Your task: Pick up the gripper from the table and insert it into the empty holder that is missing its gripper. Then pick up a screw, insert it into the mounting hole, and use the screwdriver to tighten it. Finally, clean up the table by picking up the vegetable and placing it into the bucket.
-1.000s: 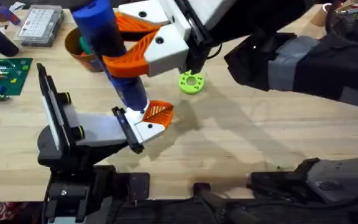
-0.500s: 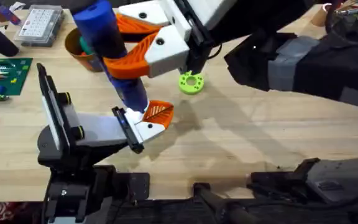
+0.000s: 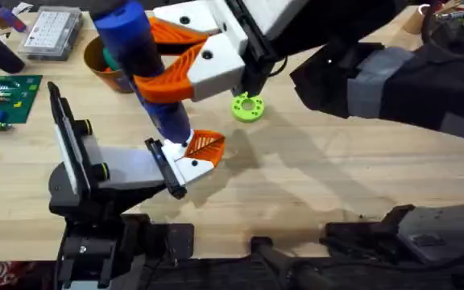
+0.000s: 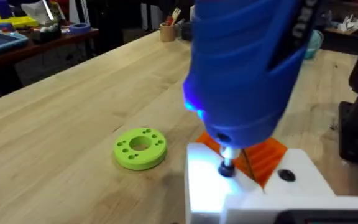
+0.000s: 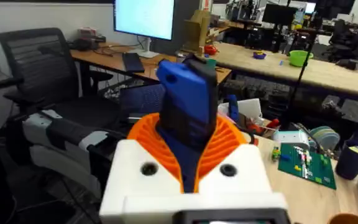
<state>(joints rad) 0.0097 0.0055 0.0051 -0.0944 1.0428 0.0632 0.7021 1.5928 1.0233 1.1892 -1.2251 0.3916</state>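
The holder, a grey wedge on a black round base with flat black end plates, stands at the table's near edge, and I'll place the rest from it. At its right end plate sits the gripper, a white plastic block with a ribbed orange tip, already seated. Straight above that end the thick blue cylindrical screwdriver leans down, its bit on the screw head. The right gripper clenches the screwdriver between orange pads. Further right lies a green ring. I'd judge tightening needs steady downward pressure, bit square in the head. Left gripper: shut and still, under the bit.
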